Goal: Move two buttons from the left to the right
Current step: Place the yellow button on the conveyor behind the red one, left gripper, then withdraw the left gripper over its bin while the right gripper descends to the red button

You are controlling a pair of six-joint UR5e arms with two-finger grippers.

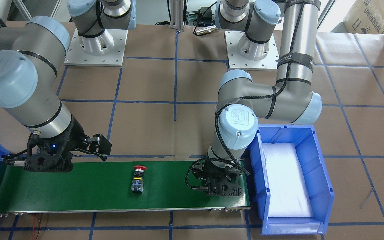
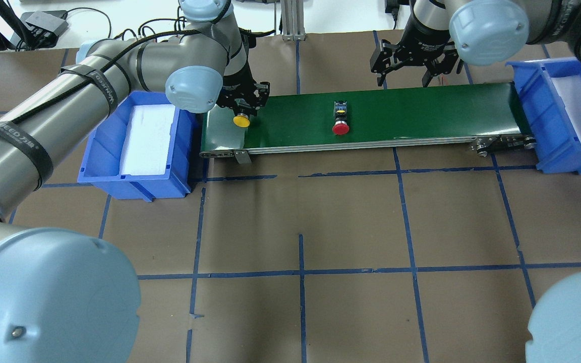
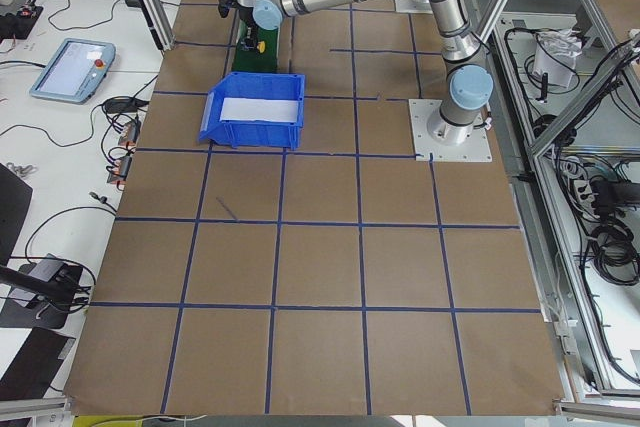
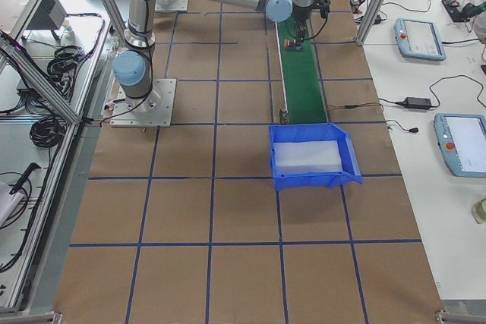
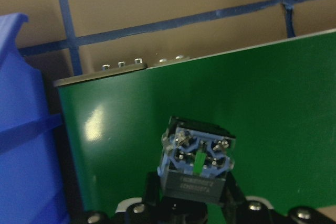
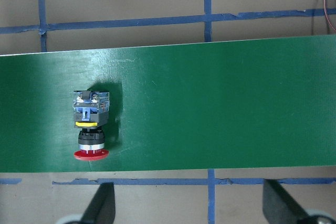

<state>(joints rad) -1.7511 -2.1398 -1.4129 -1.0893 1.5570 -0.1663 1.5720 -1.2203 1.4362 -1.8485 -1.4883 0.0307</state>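
Yellow button [image 5: 195,166] clamped in left jaws over belt [image 5: 268,124]; right jaws apart; bins [image 2: 134,184] hold white foam [image 2: 147,136].

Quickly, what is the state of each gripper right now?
Left gripper: closed on the yellow button.
Right gripper: open, holding nothing.

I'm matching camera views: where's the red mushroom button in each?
Front-facing: red push-button, middle of green conveyor belt.
Overhead: button mid-belt.
Exterior left: cannot tell.
Exterior right: button, red speck far up belt.
Left wrist: not in it.
Right wrist: button lower left.
Shared landmark: the belt.
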